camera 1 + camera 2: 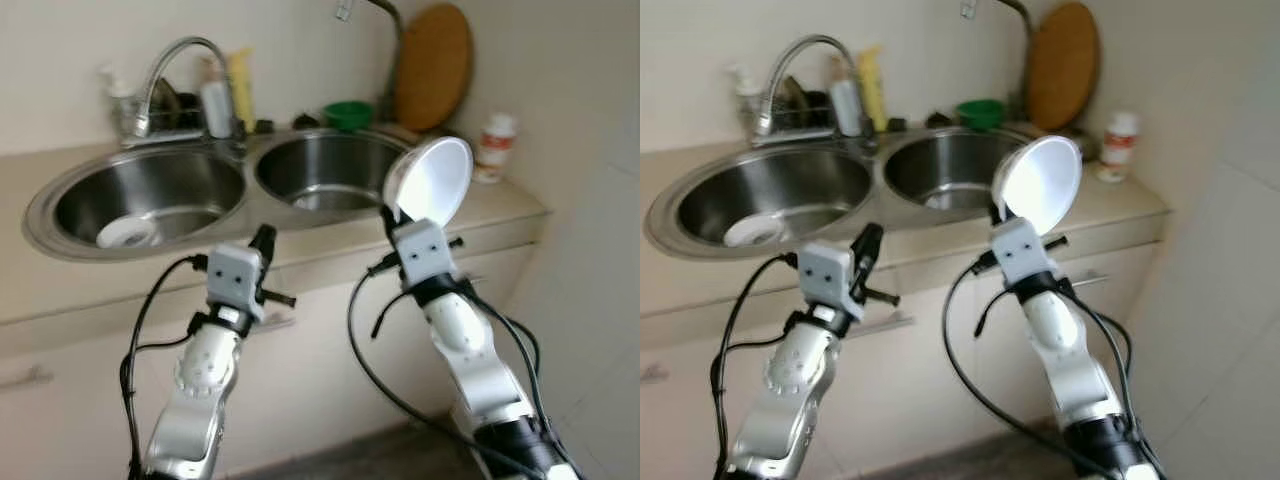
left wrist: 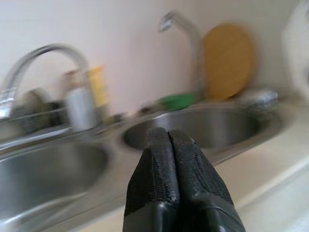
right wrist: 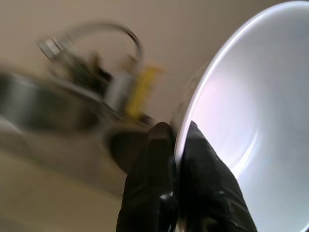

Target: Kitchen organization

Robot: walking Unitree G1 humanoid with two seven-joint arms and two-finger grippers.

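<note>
The right pincer [image 3: 175, 145] is gripping the rim of a white bowl [image 1: 430, 180], holding it tilted on edge above the bench's [image 1: 500, 205] near edge, in front of the right sink basin [image 1: 330, 170]. The left pincer [image 2: 169, 145] is hovering with its fingers pressed together, holding nothing, before the left basin [image 1: 140, 195], where a small white dish [image 1: 127, 233] is lying.

2 basins sit in the counter [image 1: 505, 215]. The left basin [image 1: 150, 195] has a dish [image 1: 127, 234] in it; the right basin [image 1: 325, 168] lies beside it. Behind the left basin stands the faucet [image 1: 170, 70]. A bottle [image 1: 495, 145] stands right of the right basin, a round board [image 1: 432, 65] behind it. The raised bowl [image 1: 430, 180] is before the right basin.
</note>
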